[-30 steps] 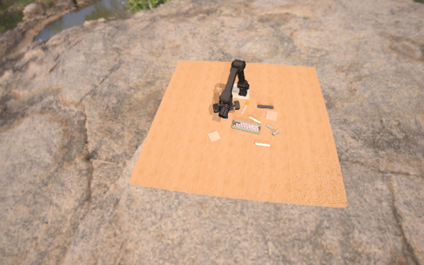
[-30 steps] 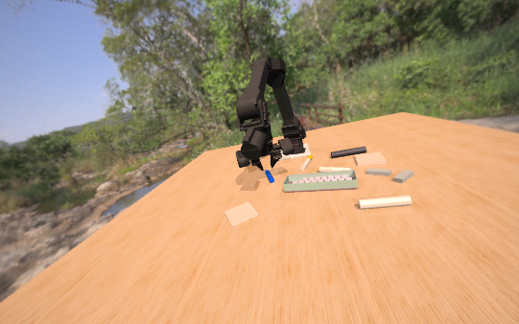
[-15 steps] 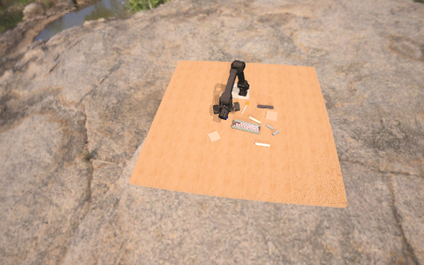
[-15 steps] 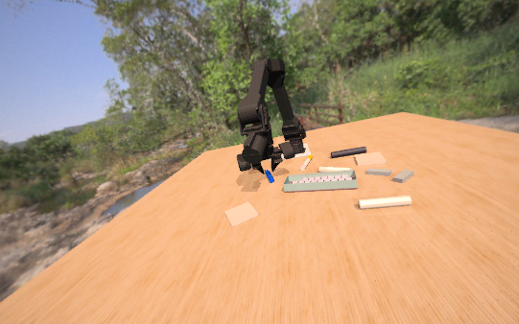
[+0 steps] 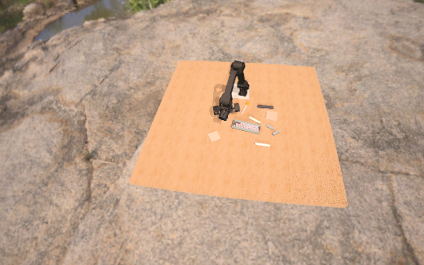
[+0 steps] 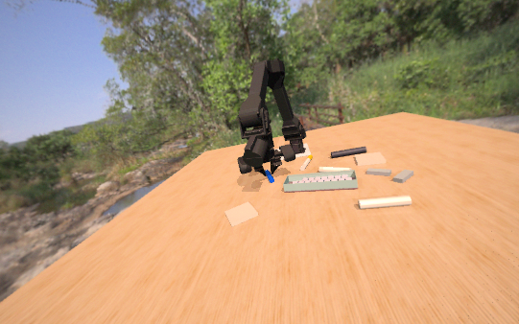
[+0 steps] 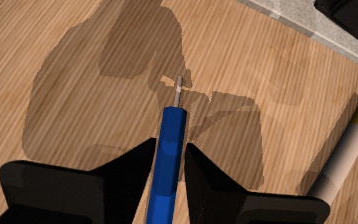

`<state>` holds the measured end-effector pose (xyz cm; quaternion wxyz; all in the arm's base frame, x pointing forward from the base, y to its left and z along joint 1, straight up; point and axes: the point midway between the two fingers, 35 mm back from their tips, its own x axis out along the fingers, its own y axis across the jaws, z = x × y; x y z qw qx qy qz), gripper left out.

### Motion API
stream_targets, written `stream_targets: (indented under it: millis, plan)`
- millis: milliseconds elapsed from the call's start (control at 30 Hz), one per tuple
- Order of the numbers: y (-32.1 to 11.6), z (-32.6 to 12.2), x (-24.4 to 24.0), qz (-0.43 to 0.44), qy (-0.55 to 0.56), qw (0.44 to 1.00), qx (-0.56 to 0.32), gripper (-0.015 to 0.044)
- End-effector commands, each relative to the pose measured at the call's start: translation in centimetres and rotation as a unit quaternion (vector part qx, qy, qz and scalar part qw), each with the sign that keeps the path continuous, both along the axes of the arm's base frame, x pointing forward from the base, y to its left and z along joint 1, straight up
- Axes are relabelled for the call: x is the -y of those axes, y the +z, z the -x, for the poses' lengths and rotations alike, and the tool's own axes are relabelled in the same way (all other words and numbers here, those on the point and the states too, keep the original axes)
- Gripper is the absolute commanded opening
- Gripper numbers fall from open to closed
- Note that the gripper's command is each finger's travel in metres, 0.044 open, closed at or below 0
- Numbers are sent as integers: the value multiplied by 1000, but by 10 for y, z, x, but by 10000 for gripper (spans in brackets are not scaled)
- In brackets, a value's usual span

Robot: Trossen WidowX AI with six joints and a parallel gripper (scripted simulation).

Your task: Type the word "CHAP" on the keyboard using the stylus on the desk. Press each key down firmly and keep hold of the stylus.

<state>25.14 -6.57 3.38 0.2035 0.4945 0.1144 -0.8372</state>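
Note:
The blue stylus (image 6: 270, 176) (image 7: 168, 160) lies on the wooden table, its thin metal tip pointing up the wrist view. My gripper (image 6: 268, 171) (image 7: 170, 146) is low over the table, its narrowly parted fingers on either side of the stylus body. Thin gaps show between the stylus and both fingertips, so it is open around the stylus and not clamped on it. The keyboard (image 5: 246, 126) (image 6: 320, 187), a pale green case with light keys, lies beside the gripper, to its right in the top and exterior views. Single key letters are too small to read.
A white stick with a yellow end (image 5: 245, 107) (image 6: 306, 163) (image 7: 343, 155) lies near the gripper. A dark bar (image 5: 265, 107) (image 6: 348, 152), cream sticks, grey blocks and thin tan squares lie around the keyboard. The pale base plate (image 7: 326, 44) is behind.

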Motion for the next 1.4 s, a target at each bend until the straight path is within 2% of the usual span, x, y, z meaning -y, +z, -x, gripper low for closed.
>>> stream_targets:
  millis: [0,100,367,633,900,1367]
  plan:
    - [0,0,0,0,0,1000,0,19]
    - [0,0,0,0,0,1000,0,0]
    - [4,0,0,0,0,1000,0,0]
    - [49,1,0,1,0,1000,0,0]
    - [46,1,0,-3,2,1000,-1,0]
    - [42,-5,-42,-262,110,959,16,0]
